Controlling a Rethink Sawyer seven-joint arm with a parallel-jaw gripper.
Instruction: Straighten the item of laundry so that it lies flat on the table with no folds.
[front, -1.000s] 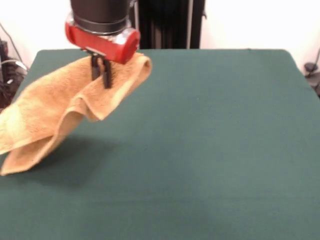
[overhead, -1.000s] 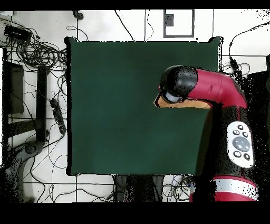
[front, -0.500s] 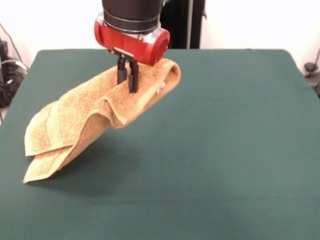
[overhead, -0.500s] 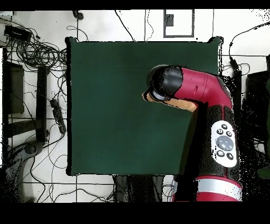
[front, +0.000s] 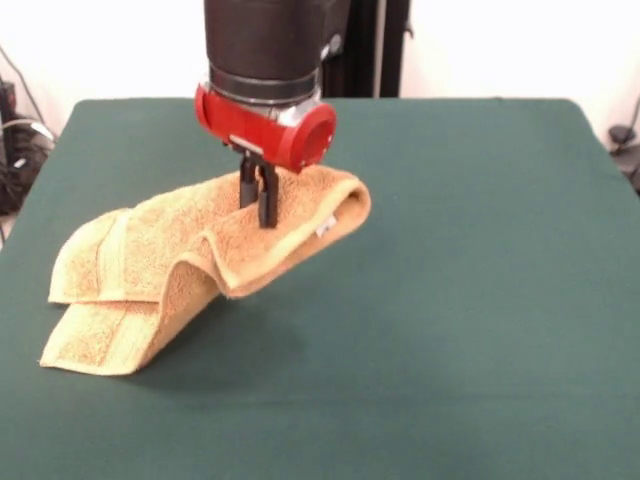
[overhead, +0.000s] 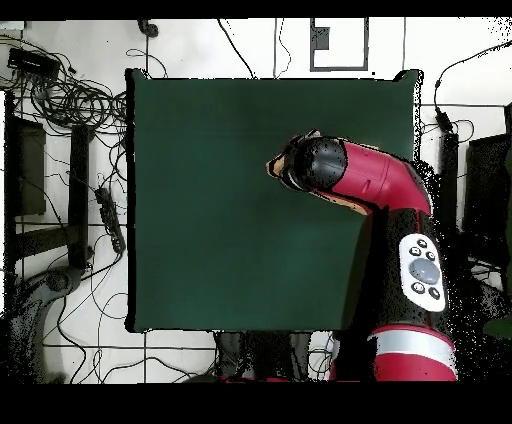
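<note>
You see the fingers (front: 260, 195) pinched shut on a raised fold of the orange hand towel (front: 190, 265). From the fingers, the towel slopes down and away, its doubled-over end resting on the green table (front: 460, 300).

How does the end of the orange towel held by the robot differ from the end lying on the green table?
The held end of the orange-tan terry towel is lifted off the dark green felt table, pinched in the jaws of the black gripper. The other end rests on the table, folded double. Both share the same terry cloth.
</note>
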